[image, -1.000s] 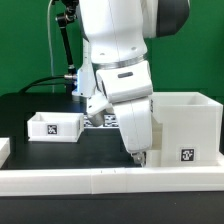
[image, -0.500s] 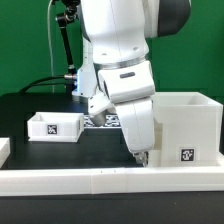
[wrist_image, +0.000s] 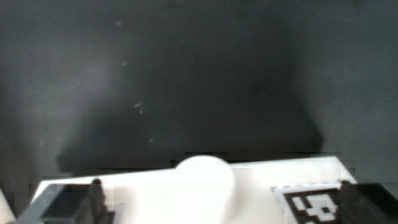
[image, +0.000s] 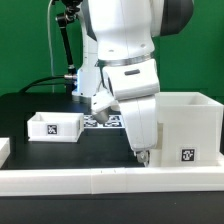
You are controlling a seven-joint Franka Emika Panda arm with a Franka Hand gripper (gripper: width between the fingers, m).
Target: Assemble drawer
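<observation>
Hand (image: 143, 156) low over bench (image: 40, 155), pointing straight down, just beside housing (image: 186, 124). In wrist view we see fingers (wrist_image: 75, 203) spread wide, flanking knobbed tray (wrist_image: 151, 195); whether they clamp it, we cannot tell. Knob (wrist_image: 205, 172) juts from tray's front face toward bare bench; tray's long axis runs finger to finger. Housing upright, open side up, tagged face toward exterior camera. Other tray (image: 55, 126) well apart at exterior view's left, long axis across view. Rail (image: 90, 180) in front.
</observation>
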